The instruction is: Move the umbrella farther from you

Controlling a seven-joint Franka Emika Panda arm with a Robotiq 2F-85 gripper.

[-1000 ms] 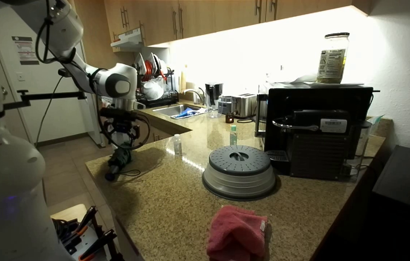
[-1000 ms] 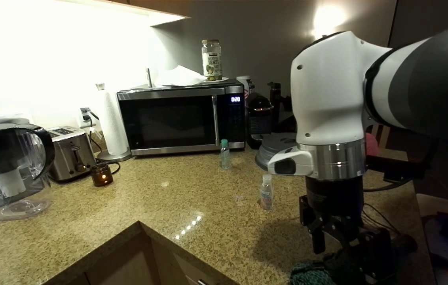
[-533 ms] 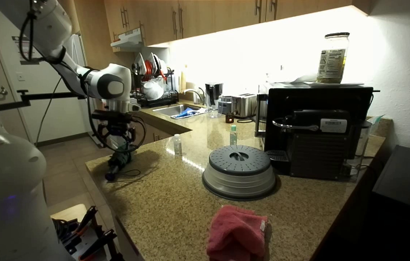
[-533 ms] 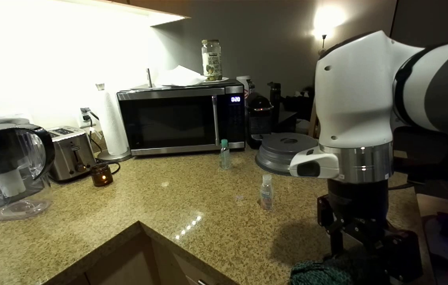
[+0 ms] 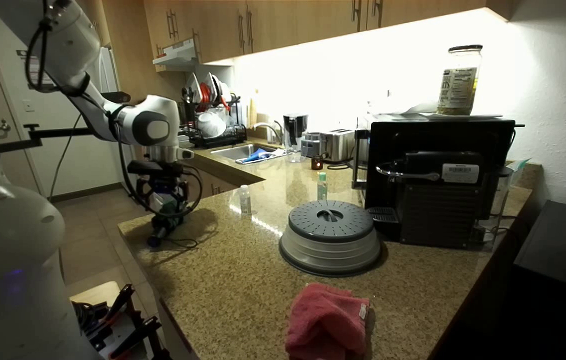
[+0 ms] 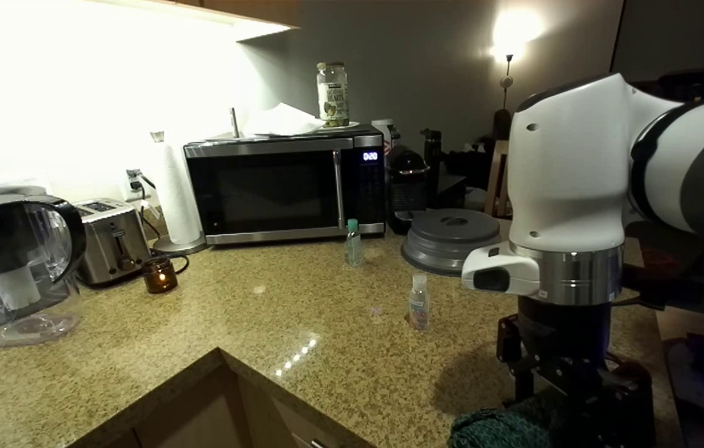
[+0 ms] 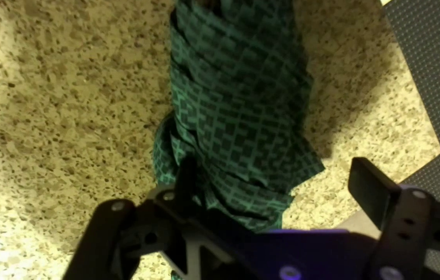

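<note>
The umbrella is a folded dark green-teal patterned bundle lying on the speckled counter in the wrist view. In an exterior view its dark handle end with a thin cord shows near the counter's edge. Its teal fabric shows at the bottom of an exterior view. My gripper is open, low over the umbrella. In the wrist view one finger overlaps the fabric's left part, and the other is apart from it over the counter on the right. The gripper also shows in both exterior views, partly hiding the umbrella.
A clear bottle and a green-capped bottle stand on the counter. A grey domed lid and a pink cloth lie farther along. A microwave stands against the wall. The counter's corner is close to the gripper.
The arm first moved away from the bottles, toward the robot's base, then lowered over the umbrella. The umbrella's handle and cord have shifted very slightly. The gripper stays open.
</note>
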